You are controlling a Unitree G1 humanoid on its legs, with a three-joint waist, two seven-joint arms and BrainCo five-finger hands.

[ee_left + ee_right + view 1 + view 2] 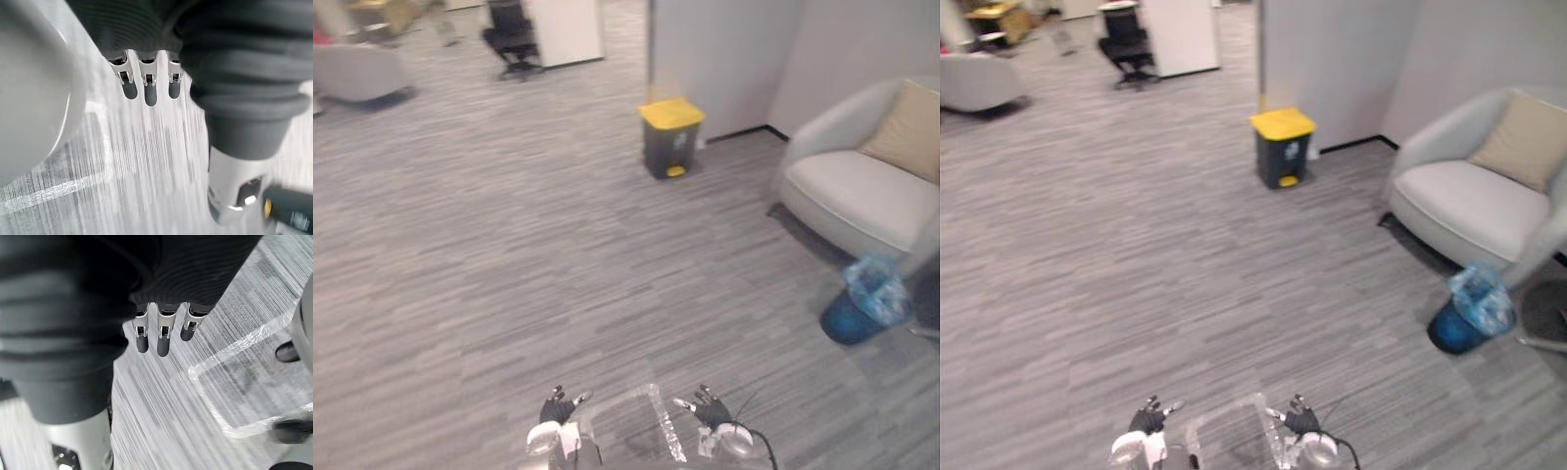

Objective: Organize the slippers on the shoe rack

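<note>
Both arms low over the striped grey carpet floor (509, 255). The left robot hand (556, 407) and right robot hand (710, 409) hang with fingers loosely spread, holding nothing, either side of a glossy clear sheet (641, 426). Ahead, a boxy yellow-lidded bin (670, 137); to the right, a rounded pale armchair (847, 191) with a tan cushion (906, 132).

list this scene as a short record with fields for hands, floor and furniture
left robot hand: open, empty, low over the floor
right robot hand: open, empty, low over the floor
floor: grey striped carpet
pedal bin: dark, yellow lid, by the wall corner
armchair: pale, on the right, tan cushion on it
blue bin: plastic liner, beside the armchair
</note>
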